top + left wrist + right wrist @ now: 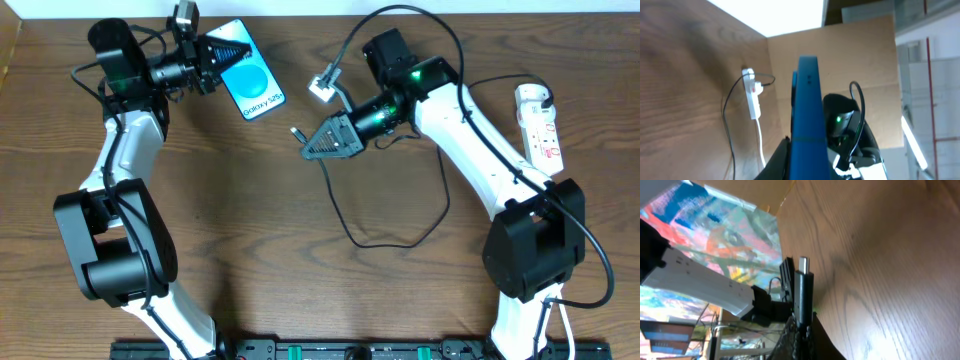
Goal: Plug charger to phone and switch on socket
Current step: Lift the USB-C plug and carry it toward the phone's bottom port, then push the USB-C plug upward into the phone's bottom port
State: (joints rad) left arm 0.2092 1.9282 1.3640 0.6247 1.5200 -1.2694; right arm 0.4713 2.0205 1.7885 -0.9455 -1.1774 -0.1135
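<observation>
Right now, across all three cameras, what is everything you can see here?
phone: one, cyan-blue screen with a dark frame, left of centre, near the back of the table, held in the left gripper.
charger: one, thin black cable, looping over mid-table, one end held in the right gripper.
socket: one, white strip with red marks, far right edge.
table: one, brown wood, under everything.
left gripper: one, black, shut on the phone.
right gripper: one, black, shut on the charger, near the centre.
left arm: one, white and black, left side.
right arm: one, white and black, right side.
</observation>
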